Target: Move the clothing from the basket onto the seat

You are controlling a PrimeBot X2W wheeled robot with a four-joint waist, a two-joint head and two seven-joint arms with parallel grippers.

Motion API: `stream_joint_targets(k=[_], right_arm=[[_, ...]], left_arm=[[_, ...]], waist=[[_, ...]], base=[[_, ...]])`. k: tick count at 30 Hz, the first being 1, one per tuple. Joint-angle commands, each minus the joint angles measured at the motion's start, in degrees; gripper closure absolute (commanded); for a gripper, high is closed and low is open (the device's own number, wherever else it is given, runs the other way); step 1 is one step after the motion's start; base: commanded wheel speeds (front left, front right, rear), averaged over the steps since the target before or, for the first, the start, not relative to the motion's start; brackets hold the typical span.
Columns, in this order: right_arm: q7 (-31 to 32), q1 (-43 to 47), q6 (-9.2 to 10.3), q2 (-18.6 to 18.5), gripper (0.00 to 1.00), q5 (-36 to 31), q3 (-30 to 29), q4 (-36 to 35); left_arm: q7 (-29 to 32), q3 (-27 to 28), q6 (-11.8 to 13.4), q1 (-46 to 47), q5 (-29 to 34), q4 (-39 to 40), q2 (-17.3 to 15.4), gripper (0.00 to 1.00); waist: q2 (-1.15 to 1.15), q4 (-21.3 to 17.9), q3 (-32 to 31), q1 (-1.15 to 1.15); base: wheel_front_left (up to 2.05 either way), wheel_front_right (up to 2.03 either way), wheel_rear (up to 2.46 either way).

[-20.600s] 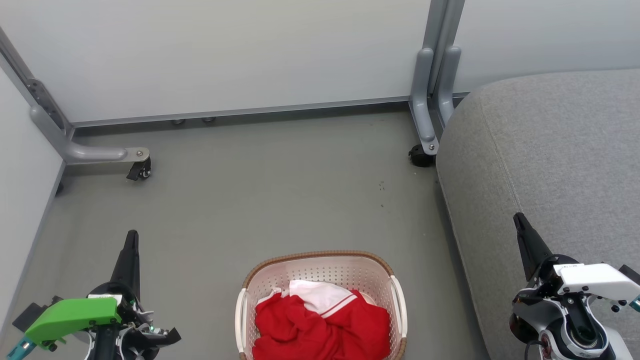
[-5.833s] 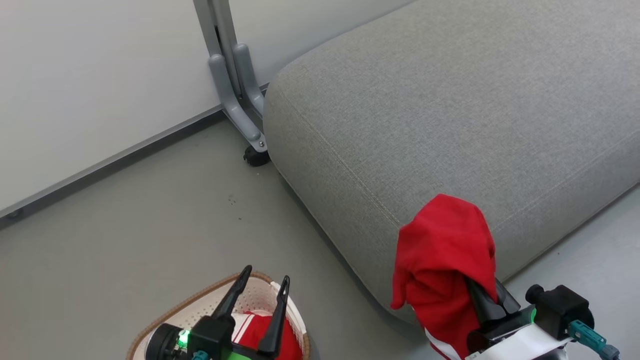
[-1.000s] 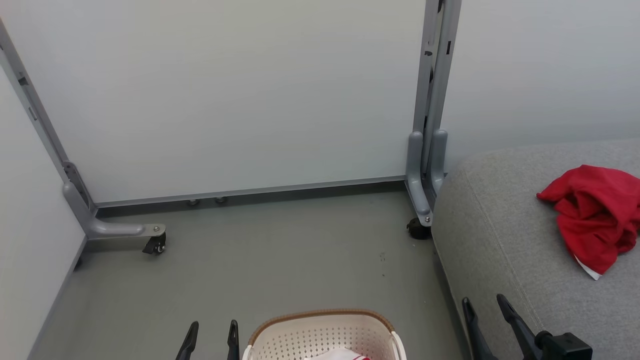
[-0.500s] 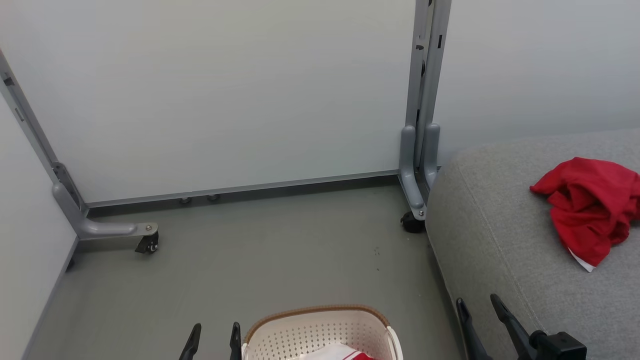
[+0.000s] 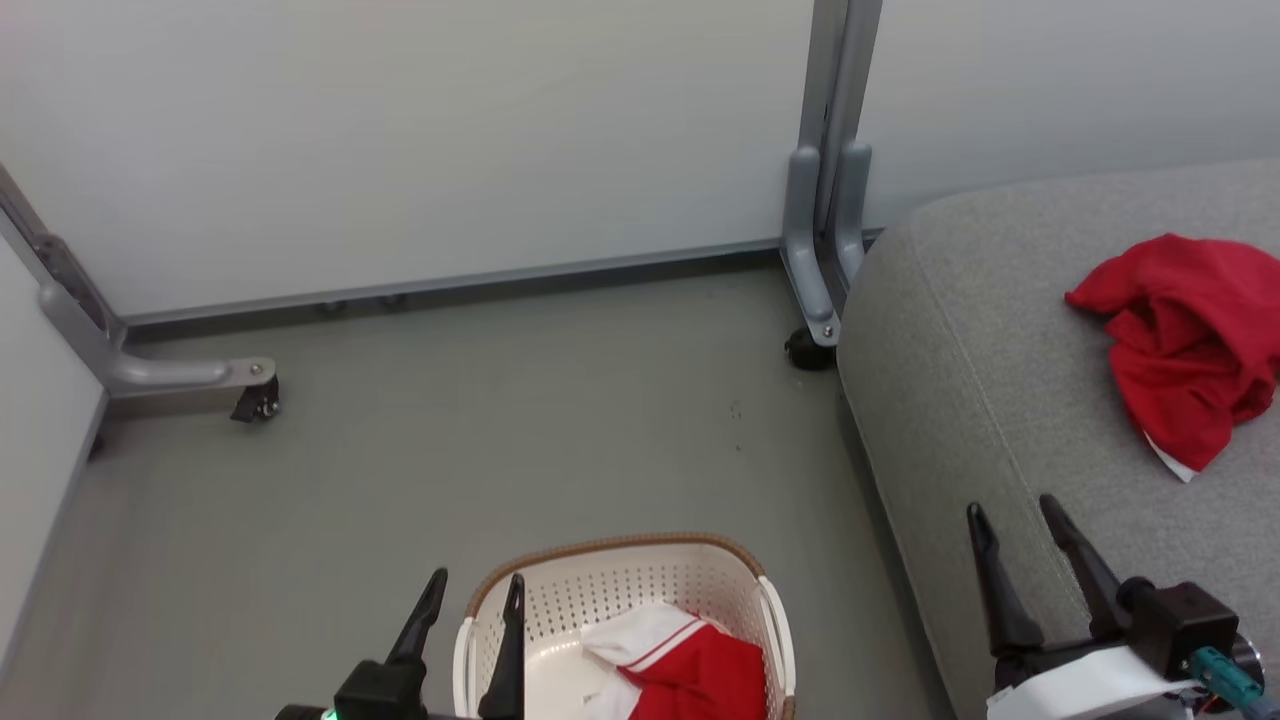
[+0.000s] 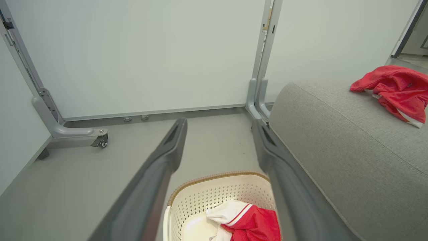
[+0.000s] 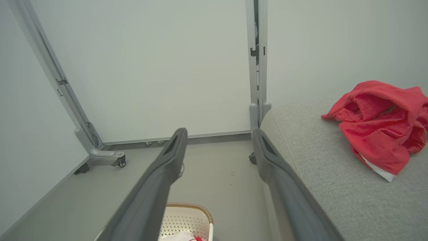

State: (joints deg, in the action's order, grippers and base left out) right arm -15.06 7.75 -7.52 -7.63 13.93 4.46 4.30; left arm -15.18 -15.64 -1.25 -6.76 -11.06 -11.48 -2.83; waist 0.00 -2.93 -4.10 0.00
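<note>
Both arms are held low, fingers pointing ahead and spread apart on nothing: the left gripper (image 5: 478, 578) at the left rim of the basket (image 5: 600, 545), the right gripper (image 5: 1010, 505) over the near edge of the seat (image 5: 960, 350). A red-and-white garment (image 5: 700, 670) lies in the basket's right half, and a red garment (image 5: 1190, 340) sits crumpled well back on the seat. Bare floor (image 5: 500, 420) lies open from the basket to the wall panels (image 5: 400, 130).
</note>
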Motion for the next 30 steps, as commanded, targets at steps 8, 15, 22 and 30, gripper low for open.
stream_joint_targets(k=[8,15,22,30], right_arm=[[-0.2,-11.9,0.06,-1.4,0.0,0.0,-2.7,-2.5],[-0.2,-20.3,0.06,-1.6,0.0,1.1,-6.2,-5.1],[-0.2,-26.2,0.06,-1.8,0.0,1.5,-10.3,-8.0],[-0.2,-30.3,0.06,-0.6,0.0,2.4,-11.7,-11.2]], left_arm=[[0.0,-2.5,-2.1,14.9,3.4,-2.9,-0.2,0.0],[0.0,-6.5,-5.3,29.0,7.3,-13.6,-0.7,0.0],[0.0,-14.9,-6.2,43.1,9.7,-27.9,-0.7,0.0],[0.1,-27.7,-6.2,53.7,8.8,-43.0,-0.8,0.0]], waist=[[0.0,-2.7,21.5,0.0],[0.0,-3.1,32.6,0.0],[0.0,-4.4,41.7,0.0],[0.0,-7.4,49.5,0.0]], base=[[0.0,0.0,0.0],[0.0,0.0,0.0],[0.0,0.0,0.0],[0.0,0.0,0.0]])
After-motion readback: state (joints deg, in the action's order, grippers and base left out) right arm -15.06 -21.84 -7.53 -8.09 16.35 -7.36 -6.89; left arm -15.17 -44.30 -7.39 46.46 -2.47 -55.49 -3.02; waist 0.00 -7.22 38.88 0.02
